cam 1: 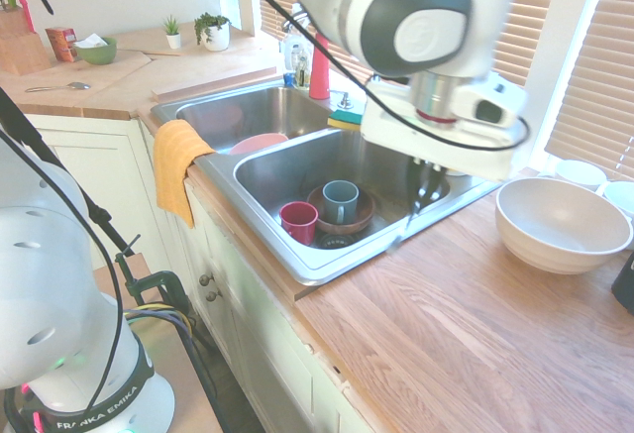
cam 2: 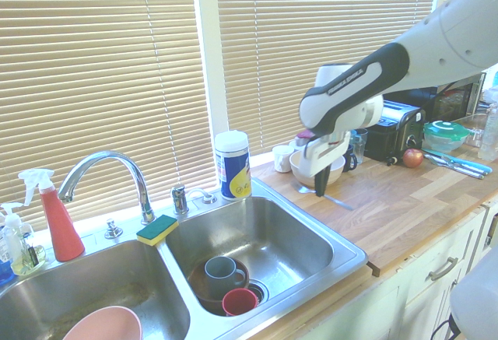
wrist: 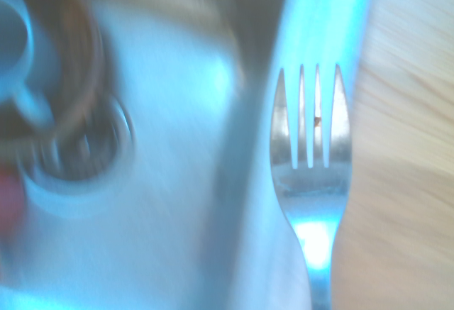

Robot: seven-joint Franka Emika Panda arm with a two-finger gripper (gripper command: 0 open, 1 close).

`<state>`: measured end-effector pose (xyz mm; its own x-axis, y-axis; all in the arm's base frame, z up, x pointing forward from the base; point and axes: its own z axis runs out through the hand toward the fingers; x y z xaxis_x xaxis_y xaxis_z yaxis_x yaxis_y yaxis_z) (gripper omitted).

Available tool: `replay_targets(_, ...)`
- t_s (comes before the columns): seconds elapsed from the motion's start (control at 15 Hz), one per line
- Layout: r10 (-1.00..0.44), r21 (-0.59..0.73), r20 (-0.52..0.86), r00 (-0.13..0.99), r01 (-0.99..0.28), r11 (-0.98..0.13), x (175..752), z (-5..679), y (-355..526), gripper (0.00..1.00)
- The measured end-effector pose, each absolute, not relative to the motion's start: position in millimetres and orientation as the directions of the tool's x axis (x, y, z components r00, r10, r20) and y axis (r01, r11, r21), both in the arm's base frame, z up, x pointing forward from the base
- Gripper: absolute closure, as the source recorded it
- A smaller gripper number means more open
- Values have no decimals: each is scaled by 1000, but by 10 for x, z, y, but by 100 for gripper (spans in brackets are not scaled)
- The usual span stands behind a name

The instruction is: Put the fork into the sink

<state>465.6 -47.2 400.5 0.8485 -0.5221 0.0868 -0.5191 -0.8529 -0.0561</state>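
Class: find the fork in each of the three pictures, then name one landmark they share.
First exterior view: the fork hangs from the gripper over the sink's rim.
Second exterior view: fork hangs below the gripper, before the beige bowl.
Wrist view: fork right of centre.
Shared landmark: the grey mug.

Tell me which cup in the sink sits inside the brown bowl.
The grey mug: it stands upright in the brown bowl. The red cup stands beside that bowl on the basin floor of the sink.

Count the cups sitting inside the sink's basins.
2, both in the right basin of the sink: a grey mug standing in a brown bowl, and a red cup beside it near the drain. Others may be hidden in the left basin.
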Motion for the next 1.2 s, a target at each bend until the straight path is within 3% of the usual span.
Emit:
replay_targets(0.2,-624,-69,106,775,-620,-782,4826,3647,157,100)
replay_targets(0.47,-663,-50,118,740,-662,-748,5002,3274,778,100)
replay_targets(1.2,-708,-41,77,702,-707,-706,5226,1966,1240,100)
